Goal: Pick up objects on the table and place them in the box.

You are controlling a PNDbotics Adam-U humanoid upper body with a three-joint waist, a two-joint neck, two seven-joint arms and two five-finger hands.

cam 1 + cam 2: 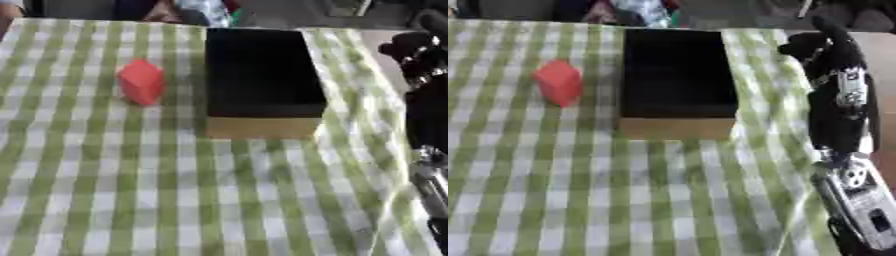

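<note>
Red block (141, 82) sits alone on the green-checked tablecloth (131, 190), just left of the box (262, 75) and apart from it. From here the box's dark inside looks empty, though I can't see its floor clearly. My right hand (811, 46) is raised off the table's right edge, beyond the box; I can't tell how far its fingers are spread, and it carries nothing I can see. My left hand isn't showing. I judge the pick hasn't begun: next I must reach a hand to the block and close round it.
</note>
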